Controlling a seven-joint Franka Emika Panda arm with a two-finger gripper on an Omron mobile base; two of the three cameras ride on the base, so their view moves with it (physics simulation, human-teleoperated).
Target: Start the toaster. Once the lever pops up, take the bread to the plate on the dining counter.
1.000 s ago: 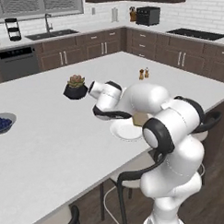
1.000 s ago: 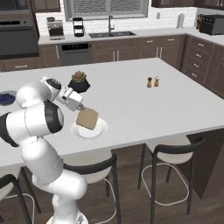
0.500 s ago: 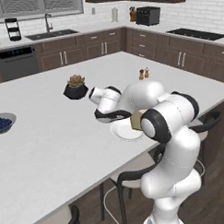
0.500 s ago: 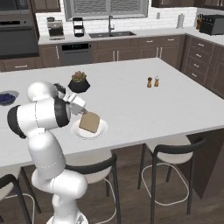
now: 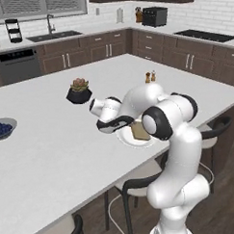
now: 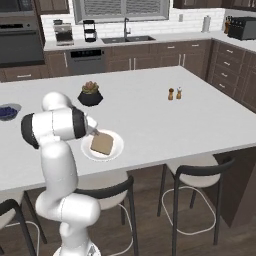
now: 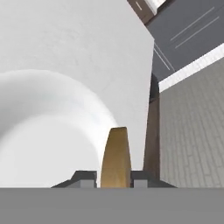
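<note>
Jaws are closing on the bread (image 6: 102, 144) edgewise, holding it over the plate (image 6: 116, 149) on the worktop (image 6: 200, 115), at 4 o'clock from the succulent (image 6: 90, 93); slice is likely light, crumbly; edge grip suits.

Plate (image 5: 124, 138) part hidden behind arm; fingers (image 7: 85, 177) cut off.
</note>
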